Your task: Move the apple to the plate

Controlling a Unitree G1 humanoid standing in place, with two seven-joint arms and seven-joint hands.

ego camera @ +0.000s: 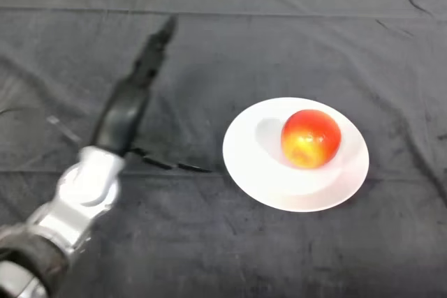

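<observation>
A red and yellow apple (311,137) sits on the white plate (265,172), toward its right half. My left hand (133,99) is to the left of the plate, apart from it, over the dark cloth. Its fingers (157,50) are stretched straight toward the back of the table and the thumb (171,164) points right toward the plate's rim. The hand is open and holds nothing.
The table is covered by a dark wrinkled cloth (279,33). My silver-grey forearm (70,204) comes in from the lower left.
</observation>
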